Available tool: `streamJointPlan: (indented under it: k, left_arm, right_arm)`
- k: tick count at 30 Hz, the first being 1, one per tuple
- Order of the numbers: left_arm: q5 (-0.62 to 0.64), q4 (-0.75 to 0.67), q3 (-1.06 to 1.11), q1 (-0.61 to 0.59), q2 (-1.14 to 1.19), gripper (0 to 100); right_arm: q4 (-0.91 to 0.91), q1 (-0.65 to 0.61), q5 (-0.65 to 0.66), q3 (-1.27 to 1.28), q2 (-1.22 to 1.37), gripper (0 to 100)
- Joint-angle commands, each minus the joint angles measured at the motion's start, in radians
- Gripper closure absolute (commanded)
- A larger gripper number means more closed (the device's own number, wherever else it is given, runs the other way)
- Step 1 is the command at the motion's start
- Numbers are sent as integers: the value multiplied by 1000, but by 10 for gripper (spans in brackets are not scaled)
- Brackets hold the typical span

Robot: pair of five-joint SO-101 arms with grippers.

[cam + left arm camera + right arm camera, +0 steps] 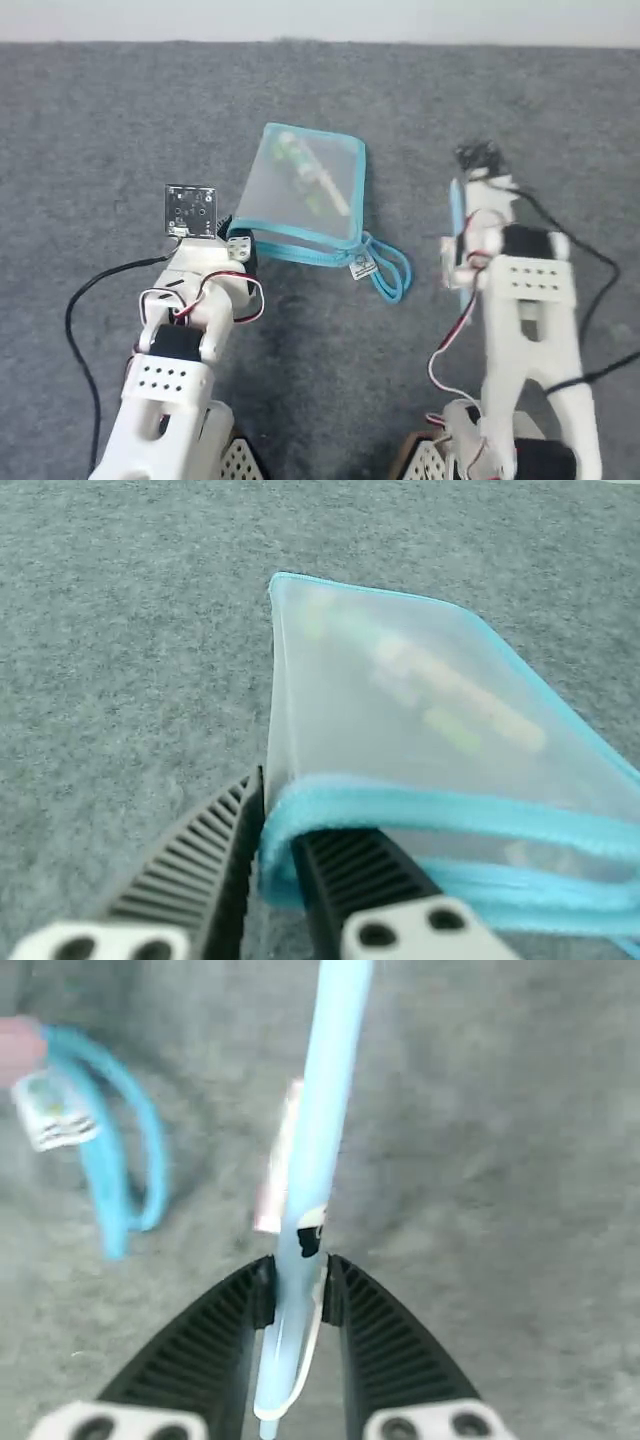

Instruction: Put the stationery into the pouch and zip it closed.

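Observation:
A translucent pouch [305, 195] with blue trim lies mid-table, several stationery items showing through it. My left gripper [277, 855] is shut on the pouch's blue zipper edge [330, 805] at its near left corner, holding that corner [243, 243] up. The pouch's blue loop strap [392, 268] trails to the right, with a small white tag [52, 1110] beside it. My right gripper [298, 1295] is shut on a light blue pen [320, 1130], which stands up along the right arm [457, 225] to the right of the pouch.
Grey carpet-like cloth [120, 110] covers the table. A small pinkish-white item [275, 1175] lies on the cloth behind the pen. Cables [85, 300] run from both arms along the near side.

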Motion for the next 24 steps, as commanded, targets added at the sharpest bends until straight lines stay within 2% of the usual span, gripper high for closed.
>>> streamJointPlan:
  k: [1,8,13,17,24]
  left_arm:
    - [-14,-34,-31,-2,3,988]
    - [-14,-34,-30,-8,3,988]
    - [-14,-34,-25,-9,3,988]
    - [-14,-34,-22,-2,3,988]
    - [-14,-35,-22,0,3,988]
  right_arm:
    - [-16,90,100,-101,48,991]
    - [-183,211,261,-206,455,989]
    - [-188,278,315,-348,667,954]
    - [-170,314,315,-371,691,864]
    - [-108,298,307,-239,515,883]
